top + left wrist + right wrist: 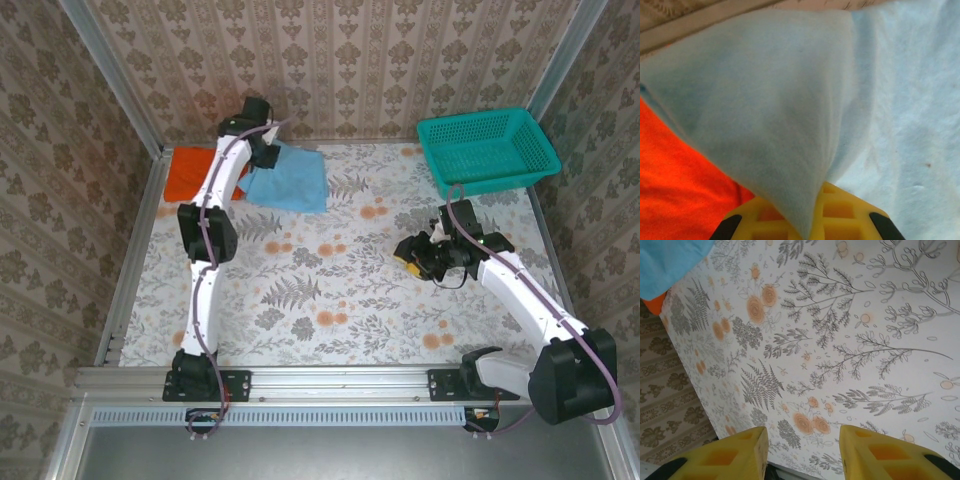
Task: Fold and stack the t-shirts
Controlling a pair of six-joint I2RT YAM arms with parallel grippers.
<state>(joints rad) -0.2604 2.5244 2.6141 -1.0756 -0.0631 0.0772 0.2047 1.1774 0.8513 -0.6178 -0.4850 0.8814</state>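
left gripper [805,222] pinching a fold of the blue shirt [292,182] at the far left of the table [330,290], orange shirt [188,172] lying against its left side, right gripper [802,450] hanging over the table's right half, jaws standing apart, gripping nothing

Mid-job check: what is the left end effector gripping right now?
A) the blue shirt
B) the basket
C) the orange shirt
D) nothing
A: the left wrist view shows the blue shirt drawn into a peak that runs into the shut left end effector; the orange shirt lies beside it.
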